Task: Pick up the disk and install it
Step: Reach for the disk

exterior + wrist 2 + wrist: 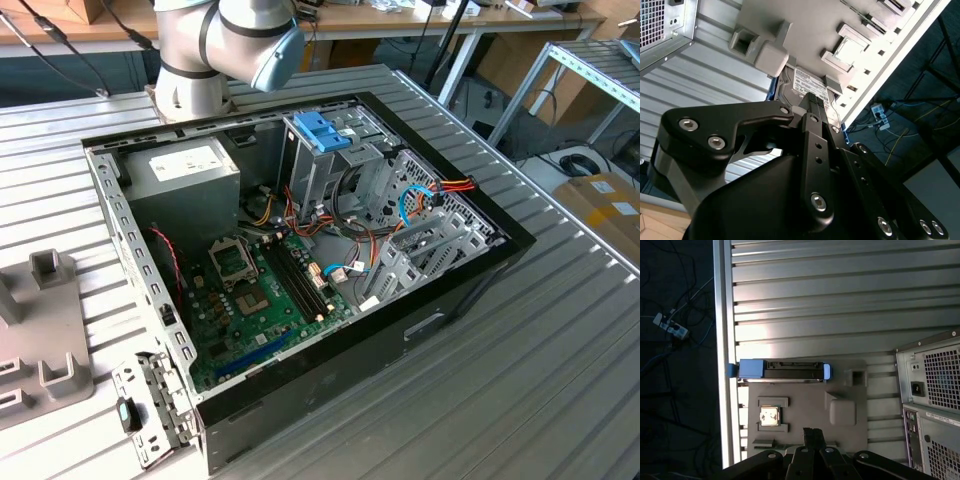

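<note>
The disk stands on its edge in a slot of a grey holder plate, close to the table's edge. Its blue frame shows at both ends. In the second wrist view the disk shows its dark metal face and white label beyond my fingertips. My gripper hangs over the holder plate, apart from the disk. Its black fingers stand shut together with nothing between them. In the second wrist view the gripper points toward the disk.
An open computer case lies on the ribbed metal table, with a blue latch on a metal cage and a grey power supply box inside. Its rear panel stands beside the holder. A square chip sits in the holder. The table edge is close by.
</note>
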### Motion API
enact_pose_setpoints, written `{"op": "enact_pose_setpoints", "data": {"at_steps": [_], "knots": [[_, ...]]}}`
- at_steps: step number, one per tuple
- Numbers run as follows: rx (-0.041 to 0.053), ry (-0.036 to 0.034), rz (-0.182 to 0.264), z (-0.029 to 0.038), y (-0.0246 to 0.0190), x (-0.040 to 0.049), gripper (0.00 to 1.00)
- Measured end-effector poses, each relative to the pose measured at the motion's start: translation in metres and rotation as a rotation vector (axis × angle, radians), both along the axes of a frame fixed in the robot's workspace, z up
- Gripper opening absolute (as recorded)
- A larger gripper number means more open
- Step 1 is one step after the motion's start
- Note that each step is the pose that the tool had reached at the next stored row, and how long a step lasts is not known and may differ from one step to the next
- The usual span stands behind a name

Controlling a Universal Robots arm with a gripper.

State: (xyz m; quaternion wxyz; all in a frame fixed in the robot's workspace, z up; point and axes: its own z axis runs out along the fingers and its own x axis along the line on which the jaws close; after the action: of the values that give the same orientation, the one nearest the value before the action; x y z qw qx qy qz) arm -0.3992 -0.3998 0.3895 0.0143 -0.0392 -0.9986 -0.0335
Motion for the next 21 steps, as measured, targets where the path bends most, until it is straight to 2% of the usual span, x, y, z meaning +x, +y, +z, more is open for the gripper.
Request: {"op": "enact_pose_setpoints", "data": {"at_steps": [21], "knots": [[0.0, 0.0, 0.0, -0.0001, 0.0, -0.0096, 0.11]]}}
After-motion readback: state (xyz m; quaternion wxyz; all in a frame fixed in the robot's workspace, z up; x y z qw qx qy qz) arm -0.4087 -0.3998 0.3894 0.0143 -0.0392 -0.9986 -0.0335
